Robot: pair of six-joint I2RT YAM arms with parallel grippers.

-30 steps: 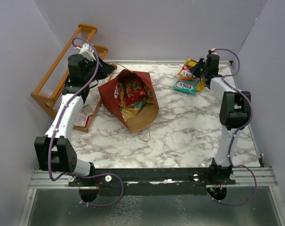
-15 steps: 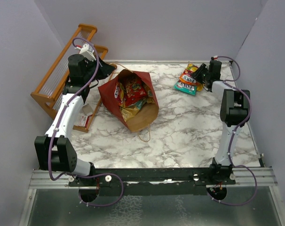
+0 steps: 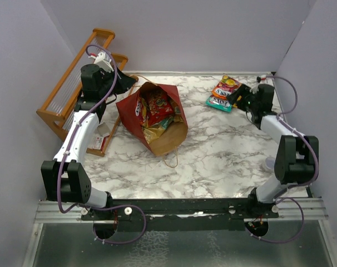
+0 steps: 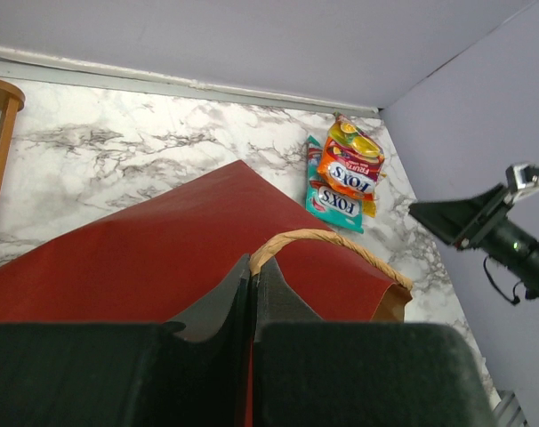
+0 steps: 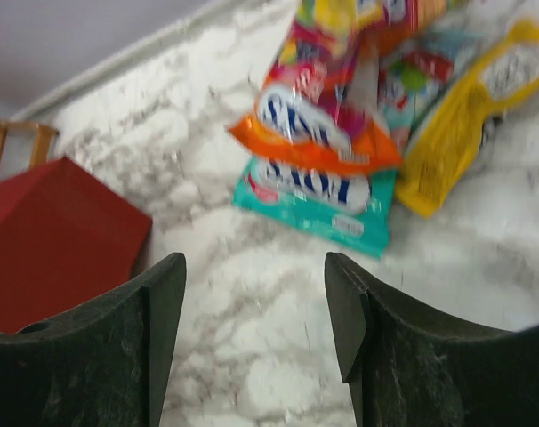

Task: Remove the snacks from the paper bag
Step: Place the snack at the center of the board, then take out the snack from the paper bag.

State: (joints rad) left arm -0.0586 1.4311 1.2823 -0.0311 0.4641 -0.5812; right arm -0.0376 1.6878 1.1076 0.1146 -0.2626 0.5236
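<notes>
The paper bag [image 3: 128, 113] lies on its side at the table's back left, red outside, brown inside, its mouth facing the front. Several snacks [image 3: 155, 107] show in the mouth, red packets on top. My left gripper [image 3: 125, 83] is shut on the bag's looped handle [image 4: 341, 242] at the upper rim, fingertips [image 4: 250, 267] pressed together over the red paper [image 4: 145, 258]. At the back right lie a teal packet [image 3: 218, 102] and an orange-red packet [image 3: 225, 88] on the marble. My right gripper [image 3: 238, 100] hovers just right of them, open and empty [image 5: 256, 276]. The teal packet [image 5: 318, 213], orange packet [image 5: 309, 124] and yellow packet [image 5: 456, 133] lie beyond its fingers.
An orange wooden slatted rack [image 3: 74, 89] stands along the left wall behind the left arm. A small red-and-white item [image 3: 102, 134] lies by its base. The bag's other handle loop [image 3: 171, 161] trails on the marble. Walls close in the back and both sides.
My right gripper has opened, let go of a packet onto the back-right pile, and pulled back to the right and nearer. The left arm and the bag have not moved.
</notes>
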